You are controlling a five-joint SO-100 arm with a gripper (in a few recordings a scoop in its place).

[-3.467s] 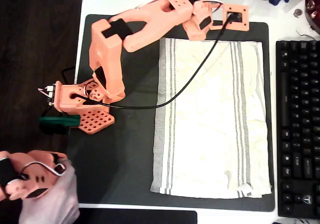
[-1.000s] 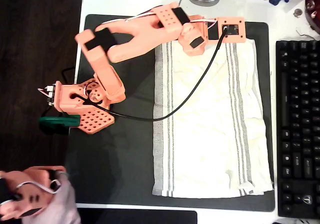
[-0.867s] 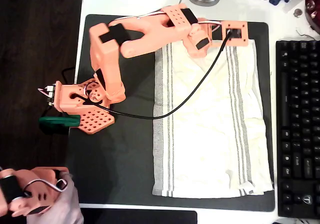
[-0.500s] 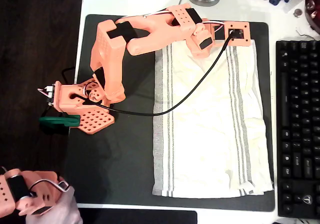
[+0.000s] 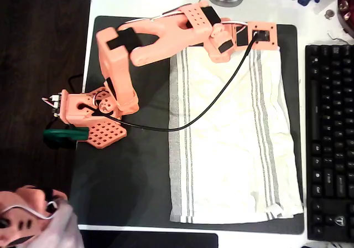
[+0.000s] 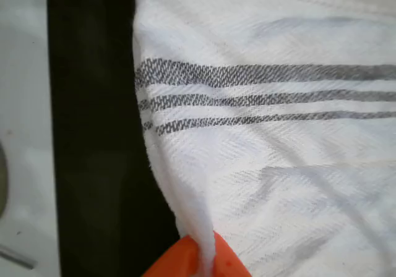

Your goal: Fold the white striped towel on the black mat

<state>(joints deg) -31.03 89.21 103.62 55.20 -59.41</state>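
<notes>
One towel (image 5: 232, 137) lies flat on the black mat (image 5: 133, 170), and we see its top edge pinched between the orange fingers (image 6: 185, 261) of our gripper (image 5: 224, 53) at the mat's far end. Against half a second ago, the towel's top has narrowed and its bottom edge has slid closer to the mat's near rim, beside the keyboard (image 5: 329, 143).

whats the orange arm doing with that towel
The orange arm's gripper is pinched on the top edge of the white striped towel, as the wrist view shows, with cloth bunched between its tips. The towel otherwise lies spread open on the black mat, beside the black keyboard. No fold has been made yet.
</notes>
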